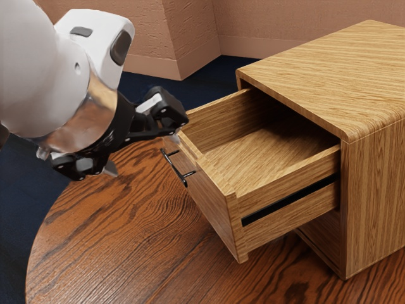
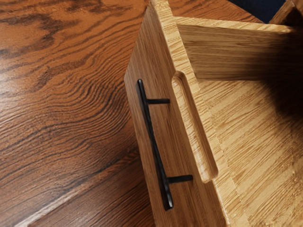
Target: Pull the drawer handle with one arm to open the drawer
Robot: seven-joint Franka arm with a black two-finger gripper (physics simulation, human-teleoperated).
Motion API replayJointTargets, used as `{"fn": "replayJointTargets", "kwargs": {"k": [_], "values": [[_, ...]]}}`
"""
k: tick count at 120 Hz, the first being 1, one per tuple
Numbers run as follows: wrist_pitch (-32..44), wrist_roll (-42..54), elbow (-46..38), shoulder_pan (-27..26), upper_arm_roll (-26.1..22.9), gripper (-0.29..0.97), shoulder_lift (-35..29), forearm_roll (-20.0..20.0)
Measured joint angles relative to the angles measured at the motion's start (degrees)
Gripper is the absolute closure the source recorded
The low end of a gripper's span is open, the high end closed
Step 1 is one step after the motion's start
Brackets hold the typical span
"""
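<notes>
The light oak drawer (image 1: 266, 158) stands pulled well out of its cabinet (image 1: 354, 88), and its inside is bare. A thin black bar handle (image 1: 176, 166) sits on the drawer front, facing the exterior view's left. My black gripper (image 1: 171, 128) hovers just above and slightly behind the handle, close to the drawer's top front corner, apart from the bar. In the wrist view the handle (image 2: 154, 146) runs along the drawer front (image 2: 142, 71) on two short posts, with nothing around it. The drawer's floor (image 2: 246, 142) lies beside it.
The cabinet rests on a round dark wooden table (image 1: 126, 240), whose bare grain (image 2: 57, 94) spreads in front of the drawer. Dark blue floor (image 1: 19, 177) and tan walls (image 1: 190, 31) lie beyond the table's edge.
</notes>
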Motion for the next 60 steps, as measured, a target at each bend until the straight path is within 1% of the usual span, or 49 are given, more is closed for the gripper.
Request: {"fn": "replayJointTargets", "kwargs": {"k": [7, 14, 18, 27, 34, 44, 60], "values": [[0.0, -0.2, 0.5, 1.0, -2.8, 0.00, 0.6, 4.0], [0.0, -0.3, 0.6, 1.5, -3.5, 0.00, 0.9, 5.9], [-0.2, -0.5, 0.7, 1.6, -1.2, 0.00, 0.8, 4.8], [-1.8, -0.8, 0.8, 1.5, 6.7, 0.00, -0.1, -0.4], [-3.3, -1.0, 0.9, 1.4, 10.1, 0.00, -0.3, -4.1], [-4.8, -1.2, 0.9, 1.2, 11.6, 0.00, -0.4, -7.5], [-6.4, -1.5, 1.3, 1.0, 12.1, 0.00, -0.4, -10.4]]}}
